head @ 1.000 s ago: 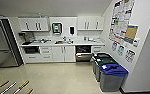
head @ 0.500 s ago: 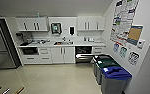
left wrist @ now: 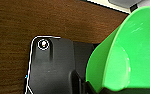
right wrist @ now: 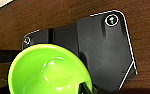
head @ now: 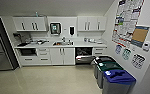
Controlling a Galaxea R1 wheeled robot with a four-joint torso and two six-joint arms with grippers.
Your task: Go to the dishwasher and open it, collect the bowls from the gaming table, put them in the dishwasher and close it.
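Left gripper (left wrist: 98,88): clamped on the rim of the larger bowl (left wrist: 131,55), as far as its dark tips show
Right gripper (right wrist: 84,87): a dark finger hooked over the rim of the smaller bowl (right wrist: 51,72), holding it
Dishwasher (head: 84,55): open under the counter, door folded down, dark racks showing
Bins (head: 117,78): just right of the dishwasher, nearer the robot
Change: the whole head view has shifted, dishwasher slightly nearer, so the robot is driving
Meaning: both bowls collected; loading and closing probably remain
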